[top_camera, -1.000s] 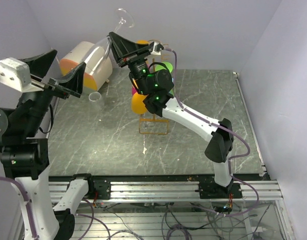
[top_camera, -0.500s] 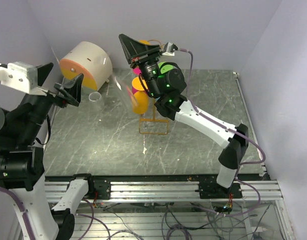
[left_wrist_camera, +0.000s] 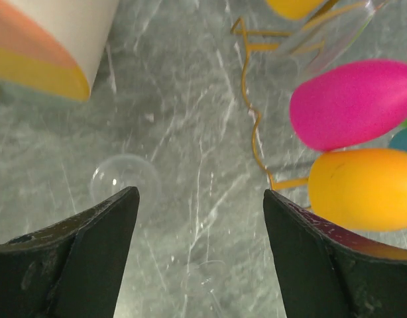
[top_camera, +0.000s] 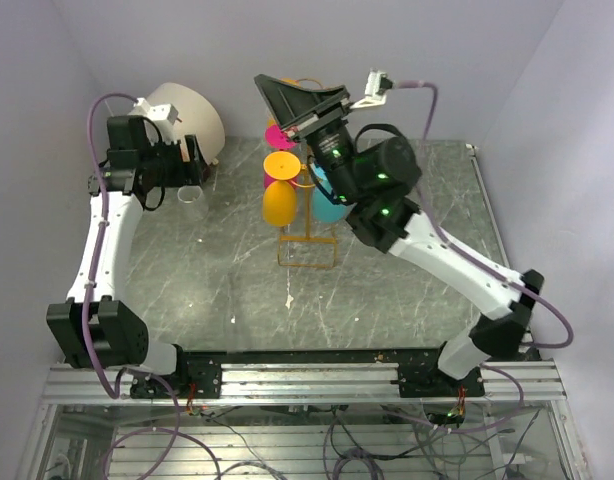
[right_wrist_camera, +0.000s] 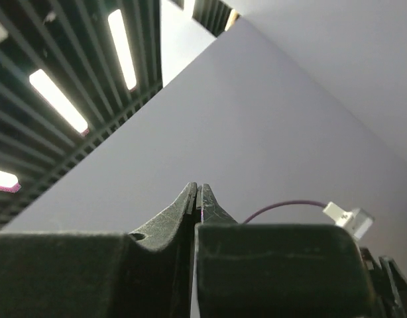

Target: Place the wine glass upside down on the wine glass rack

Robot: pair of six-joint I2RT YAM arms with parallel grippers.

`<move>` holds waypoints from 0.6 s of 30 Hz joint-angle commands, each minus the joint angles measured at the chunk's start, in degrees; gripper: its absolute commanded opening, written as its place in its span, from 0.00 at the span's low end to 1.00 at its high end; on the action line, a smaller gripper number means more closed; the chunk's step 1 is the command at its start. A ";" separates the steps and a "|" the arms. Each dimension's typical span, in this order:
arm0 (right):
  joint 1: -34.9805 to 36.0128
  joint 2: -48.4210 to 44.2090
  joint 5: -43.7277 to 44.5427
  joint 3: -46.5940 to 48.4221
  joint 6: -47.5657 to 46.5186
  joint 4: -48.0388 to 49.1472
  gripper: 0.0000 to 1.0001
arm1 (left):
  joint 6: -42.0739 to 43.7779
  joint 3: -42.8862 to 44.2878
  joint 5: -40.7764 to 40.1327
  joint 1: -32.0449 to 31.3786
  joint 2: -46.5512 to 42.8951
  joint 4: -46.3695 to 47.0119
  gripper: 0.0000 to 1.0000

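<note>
Right gripper pinched together, aimed at ceiling. Left wrist view alone shows left gripper gaping, wine glass rack ahead.

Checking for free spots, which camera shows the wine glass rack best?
Top external: the wine glass rack shows from base upward, with coloured glasses on it. Left wrist catches only a wire stretch; right wrist, none.

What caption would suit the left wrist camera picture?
Open left gripper hovering over a marble table, beside a pink glass and an orange glass on the yellow wire rack.
</note>
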 commanded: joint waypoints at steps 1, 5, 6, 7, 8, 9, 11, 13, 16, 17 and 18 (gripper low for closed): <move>2.46 -8.42 -3.84 2.88 -21.68 -10.56 0.00 | 2.08 2.35 -3.03 0.91 -6.81 4.48 0.86; 2.47 -17.00 -0.46 -6.62 -26.41 -15.95 0.18 | 9.38 9.27 -7.95 2.52 -6.42 -3.69 0.88; 2.43 -19.53 0.91 -9.19 -26.87 -16.76 0.27 | 10.94 12.01 -9.84 2.55 -5.30 -6.55 0.88; 2.42 -21.80 1.75 -11.89 -27.42 -17.70 0.38 | 12.34 14.19 -10.78 2.74 -4.02 -9.61 0.87; 2.45 -24.20 2.69 -14.18 -27.99 -18.92 0.48 | 13.61 15.53 -11.17 2.95 -3.01 -11.97 0.87; 2.42 -26.40 3.37 -16.12 -28.47 -20.58 0.56 | 14.72 16.36 -11.91 2.99 -2.32 -13.79 0.86; 2.39 -29.89 3.15 -19.19 -29.88 -23.97 0.66 | 15.74 17.14 -12.89 3.13 -1.13 -17.12 0.82; 2.37 -32.42 2.92 -20.62 -29.72 -29.01 0.69 | 16.36 17.85 -13.18 3.11 0.60 -19.97 0.81; 2.42 -37.14 3.75 -24.00 -27.59 -37.27 0.72 | 17.80 21.09 -12.35 3.09 4.47 -24.47 0.80; 2.43 -39.02 4.42 -26.06 -26.50 -38.77 0.72 | 18.12 21.76 -12.21 3.08 5.71 -25.57 0.79; 2.44 -41.16 5.20 -28.61 -25.13 -40.03 0.73 | 18.29 22.32 -12.02 3.15 6.92 -26.66 0.78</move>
